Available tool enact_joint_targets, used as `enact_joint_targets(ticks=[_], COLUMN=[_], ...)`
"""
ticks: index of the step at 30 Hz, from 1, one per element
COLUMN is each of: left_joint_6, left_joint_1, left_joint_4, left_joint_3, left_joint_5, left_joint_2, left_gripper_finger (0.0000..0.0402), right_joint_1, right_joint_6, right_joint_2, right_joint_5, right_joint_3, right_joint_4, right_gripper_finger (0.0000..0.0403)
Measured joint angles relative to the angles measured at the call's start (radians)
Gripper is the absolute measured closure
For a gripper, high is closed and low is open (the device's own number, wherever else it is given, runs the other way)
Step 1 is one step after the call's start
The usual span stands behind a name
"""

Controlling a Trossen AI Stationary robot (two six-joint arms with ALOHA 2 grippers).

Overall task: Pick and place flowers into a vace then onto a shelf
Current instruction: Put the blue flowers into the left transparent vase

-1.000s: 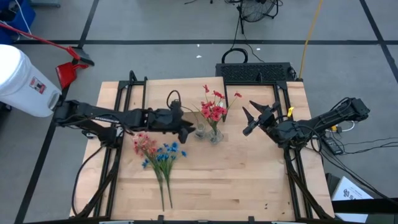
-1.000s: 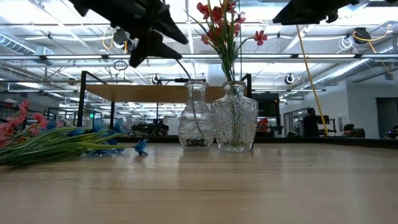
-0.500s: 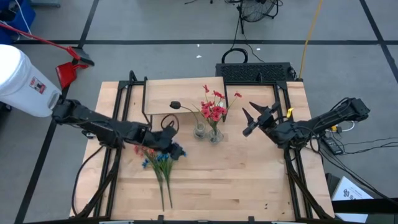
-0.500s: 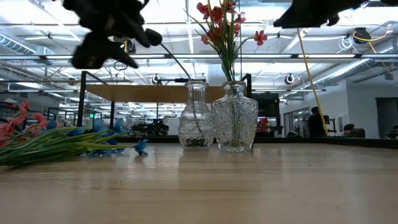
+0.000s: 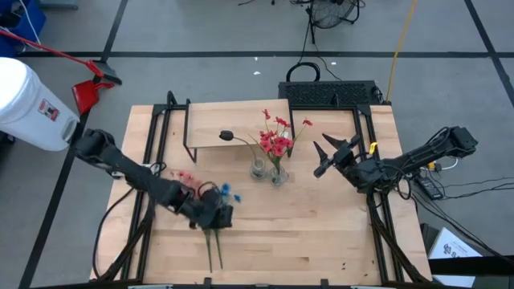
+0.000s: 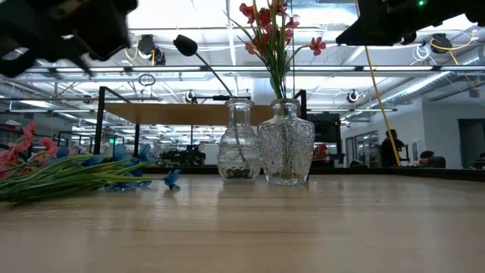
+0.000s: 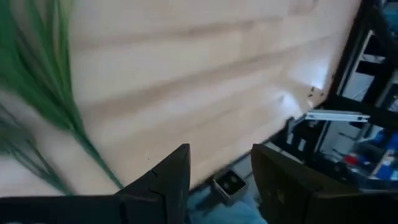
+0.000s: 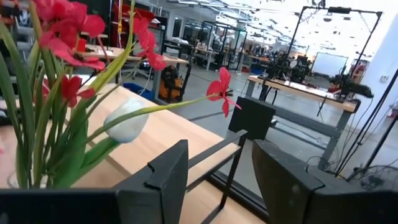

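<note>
High view: left gripper (image 5: 215, 217), fingers parted and empty, hangs over the green stems of the pink-red and blue artificial flower sprays (image 5: 201, 197) lying on the wooden tabletop (image 5: 305, 233). Right gripper (image 5: 328, 154), also parted and empty, waits beside the cut-glass vase holding the red spray (image 5: 277, 138); a second clear glass vase (image 5: 258, 168) touches it, in front of the low plank shelf (image 5: 217, 124). Judgement: grasp one bunch's stems low, near mid-length, and lift level so blossoms do not snag.
</note>
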Motion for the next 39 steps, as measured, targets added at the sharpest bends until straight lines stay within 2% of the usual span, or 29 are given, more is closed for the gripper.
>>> enact_joint_targets(ticks=[4,11,20,27,35,39], left_joint_6=[-0.161,-0.277,-0.263,-0.261,-0.150,-0.126], left_joint_1=[-0.061,-0.111,-0.112,-0.091,-0.026,-0.006], left_joint_4=[0.016,0.020,0.018,-0.084,-0.151,-0.123], left_joint_3=[0.000,0.000,0.000,0.000,0.000,0.003], left_joint_5=[0.020,0.028,0.132,0.069,0.069,0.095], left_joint_2=[0.049,0.141,0.222,0.222,0.242,0.276], left_gripper_finger=[0.0229,0.0229,0.0229,0.0229,0.0229,0.0229], right_joint_1=[0.000,0.000,0.001,0.001,0.001,0.001], right_joint_6=[-0.046,-0.078,-0.078,-0.078,-0.077,-0.078], right_joint_2=[0.000,0.000,0.000,0.000,0.000,0.000], right_joint_5=[-0.001,-0.003,-0.002,-0.002,-0.001,-0.001], right_joint_3=[0.000,0.000,0.000,-0.001,-0.001,-0.001], right_joint_4=[-0.003,-0.004,-0.005,-0.006,-0.015,-0.017], right_gripper_finger=[0.0234,0.0234,0.0234,0.0234,0.0234,0.0234])
